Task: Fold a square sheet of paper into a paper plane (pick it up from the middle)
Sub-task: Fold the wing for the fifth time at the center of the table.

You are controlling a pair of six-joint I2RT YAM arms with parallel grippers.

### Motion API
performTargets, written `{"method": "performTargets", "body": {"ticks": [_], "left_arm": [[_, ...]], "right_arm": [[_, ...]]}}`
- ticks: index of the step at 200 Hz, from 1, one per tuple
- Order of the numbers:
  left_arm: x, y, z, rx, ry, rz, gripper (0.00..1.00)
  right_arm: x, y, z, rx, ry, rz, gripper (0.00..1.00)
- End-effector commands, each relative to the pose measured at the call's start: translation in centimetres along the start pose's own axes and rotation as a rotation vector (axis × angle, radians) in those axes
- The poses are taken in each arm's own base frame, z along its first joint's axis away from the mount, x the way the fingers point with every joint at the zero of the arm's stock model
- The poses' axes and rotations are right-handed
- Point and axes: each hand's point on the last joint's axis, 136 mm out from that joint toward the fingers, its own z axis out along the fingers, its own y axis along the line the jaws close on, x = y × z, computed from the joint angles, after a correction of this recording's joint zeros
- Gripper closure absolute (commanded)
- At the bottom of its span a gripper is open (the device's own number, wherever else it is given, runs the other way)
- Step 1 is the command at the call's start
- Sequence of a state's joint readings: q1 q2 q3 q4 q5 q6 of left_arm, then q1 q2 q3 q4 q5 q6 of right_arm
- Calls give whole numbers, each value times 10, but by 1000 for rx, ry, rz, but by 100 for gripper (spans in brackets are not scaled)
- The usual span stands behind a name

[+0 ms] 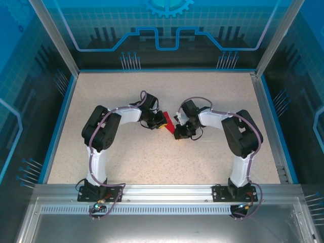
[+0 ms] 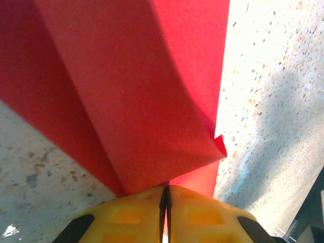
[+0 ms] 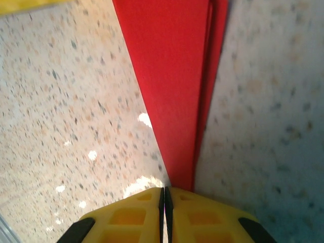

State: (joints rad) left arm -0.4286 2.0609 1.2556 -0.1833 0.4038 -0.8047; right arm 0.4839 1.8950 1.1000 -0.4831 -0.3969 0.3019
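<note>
Bases of the two arms sit at 7 and 5 o'clock on the near edge of the speckled table (image 1: 126, 162) in the top view. Further in, the arms bend toward the middle, where the left gripper (image 1: 161, 122) and the right gripper (image 1: 179, 133) face each other. Each has its yellow jaws pressed together on the paper plane (image 1: 170, 126), a folded red piece near the table's centre. The left pinches it from 10 o'clock, the right from 4 o'clock. Past the right jaws the red paper widens from a narrow point; past the left its layered folds spread toward 12 o'clock.
</note>
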Motion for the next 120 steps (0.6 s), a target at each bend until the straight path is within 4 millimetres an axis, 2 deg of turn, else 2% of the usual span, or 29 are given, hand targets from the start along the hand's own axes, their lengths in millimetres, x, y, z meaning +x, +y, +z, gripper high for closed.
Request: {"method": "performTargets", "body": {"ticks": [1, 15, 36, 57, 87, 120], "left_arm": [[-2, 46, 13, -157, -11, -38, 87], [-2, 44, 13, -151, -9, -35, 88], [-1, 42, 12, -141, -7, -31, 88], [1, 38, 12, -125, 0, -25, 88], [2, 32, 13, -113, 4, -16, 88], [4, 29, 11, -108, 6, -8, 88]], "right_arm": [[48, -19, -7, 62, 139, 110, 87], [30, -6, -23, 42, 54, 92, 88], [-4, 25, -49, -50, -95, 27, 87], [-31, 37, -55, -73, -169, 3, 86], [-60, 39, -36, -83, -174, 11, 87], [-60, 31, -11, -52, -120, 3, 88]]}}
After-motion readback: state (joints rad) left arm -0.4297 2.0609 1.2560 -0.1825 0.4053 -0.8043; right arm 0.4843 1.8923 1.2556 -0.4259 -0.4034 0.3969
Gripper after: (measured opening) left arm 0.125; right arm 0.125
